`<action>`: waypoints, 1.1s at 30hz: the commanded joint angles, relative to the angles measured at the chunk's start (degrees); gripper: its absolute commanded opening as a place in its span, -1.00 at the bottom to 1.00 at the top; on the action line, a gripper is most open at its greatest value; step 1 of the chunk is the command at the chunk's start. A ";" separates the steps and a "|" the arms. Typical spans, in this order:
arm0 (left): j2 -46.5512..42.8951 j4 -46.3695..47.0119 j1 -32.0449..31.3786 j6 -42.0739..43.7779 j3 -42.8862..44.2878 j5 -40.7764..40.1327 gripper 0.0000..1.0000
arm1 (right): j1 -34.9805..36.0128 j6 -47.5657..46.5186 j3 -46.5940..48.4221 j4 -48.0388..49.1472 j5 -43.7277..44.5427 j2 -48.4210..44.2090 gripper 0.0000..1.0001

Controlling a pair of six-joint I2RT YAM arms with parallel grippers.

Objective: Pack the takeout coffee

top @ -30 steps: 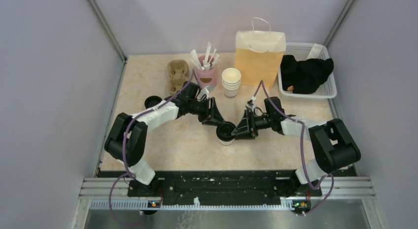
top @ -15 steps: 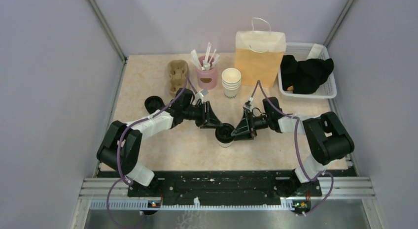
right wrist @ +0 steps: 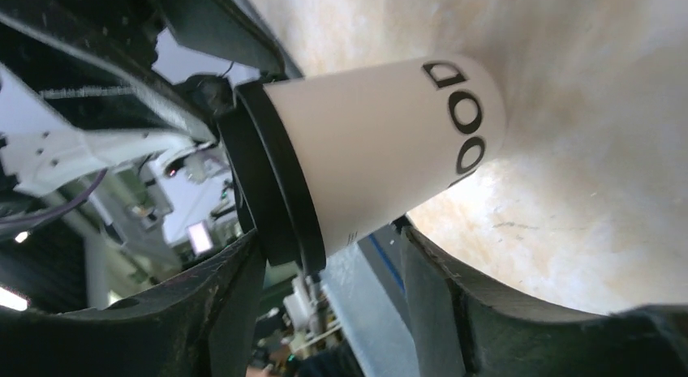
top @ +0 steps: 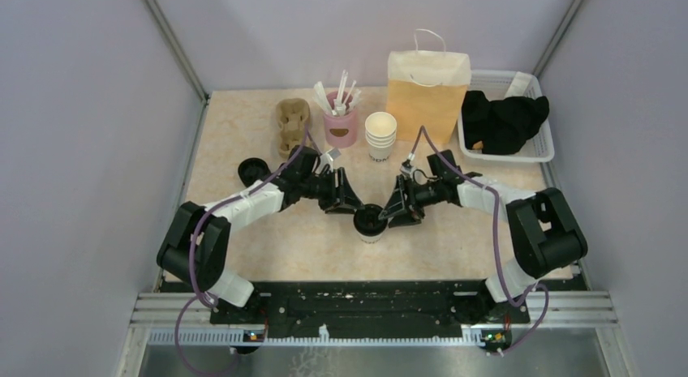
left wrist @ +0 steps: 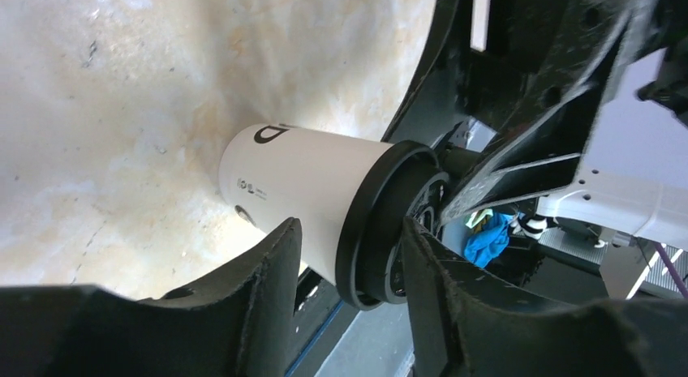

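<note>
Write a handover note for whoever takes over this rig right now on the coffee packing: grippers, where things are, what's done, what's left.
Left gripper: open, fingers on either side of the lidded cup.
Right gripper: open, flanking the same cup from the opposite side.
The cup stands upright mid-table with its lid on.
A black round item sits by the left arm; I cannot tell if it is a cup or a loose lid.
The cardboard carrier and paper bag are at the far edge, and the carrier wells look empty.
Done: one cup lidded.
Left: probably seat the cups in the carrier, then bag it.
</note>
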 commanded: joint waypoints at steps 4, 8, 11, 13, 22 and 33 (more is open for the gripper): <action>-0.44 -18.11 -1.11 5.14 5.36 -4.25 0.35 | -0.42 -6.60 8.06 -10.16 12.71 -2.50 0.54; -1.29 -16.73 -1.17 3.80 6.45 -2.33 0.59 | -0.04 -7.39 7.35 -10.77 7.72 -3.46 0.64; -1.01 -13.44 -1.29 2.07 4.20 -0.13 0.62 | 0.45 -7.33 4.63 -8.96 6.52 -4.08 0.65; -0.70 -12.37 -1.68 1.48 2.99 0.57 0.62 | 0.47 -6.29 2.79 -7.01 5.60 -5.02 0.65; 0.84 -10.55 -2.62 1.18 -3.50 -2.39 0.34 | 0.45 1.49 -9.27 13.23 1.65 -2.79 0.12; -1.99 -16.16 -2.64 4.08 1.36 -4.97 0.56 | 0.39 -12.73 4.19 -16.60 16.63 -7.89 0.57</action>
